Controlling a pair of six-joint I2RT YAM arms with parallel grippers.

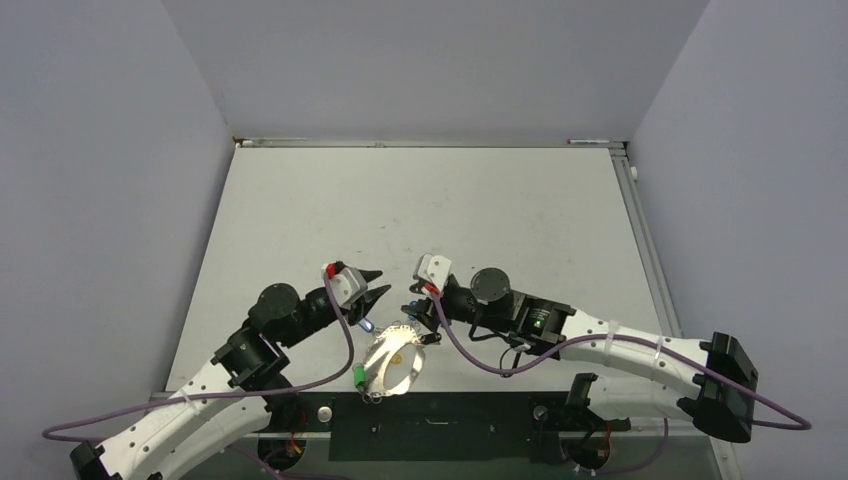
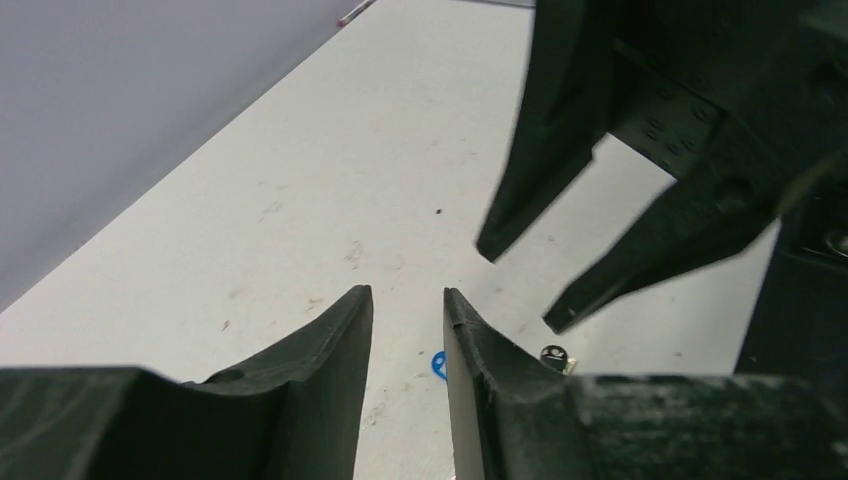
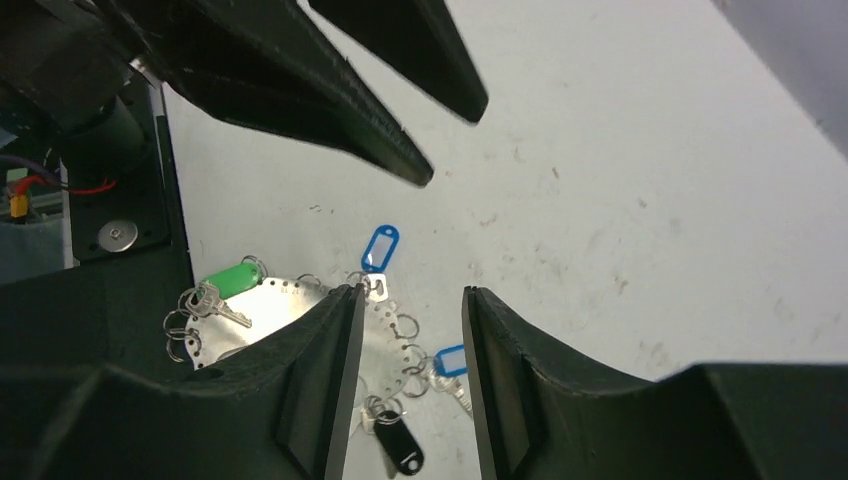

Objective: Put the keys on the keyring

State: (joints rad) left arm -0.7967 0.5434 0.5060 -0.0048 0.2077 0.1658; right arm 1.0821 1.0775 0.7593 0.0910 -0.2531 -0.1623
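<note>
The keyring (image 3: 270,305) shows as a flat shiny metal disc (image 1: 393,362) with holes along its rim and small split rings. Keys lie round it: a green-tagged one (image 3: 232,278) with a silver key, two blue-tagged (image 3: 380,247) (image 3: 450,360), and a black-tagged one (image 3: 400,447). The green tag (image 1: 358,377) sits at the disc's near left. My left gripper (image 1: 380,282) (image 2: 407,295) hovers open just beyond the disc, nothing between its fingers. My right gripper (image 1: 410,298) (image 3: 412,292) faces it, open and empty, above the disc's far rim. A blue tag (image 2: 439,365) peeks between the left fingers.
The disc lies close to the table's near edge (image 1: 300,393), between the two arm bases. The two grippers' tips stand close to each other; the right fingers (image 2: 530,180) fill the upper right of the left wrist view. White tabletop (image 1: 430,210) stretches behind.
</note>
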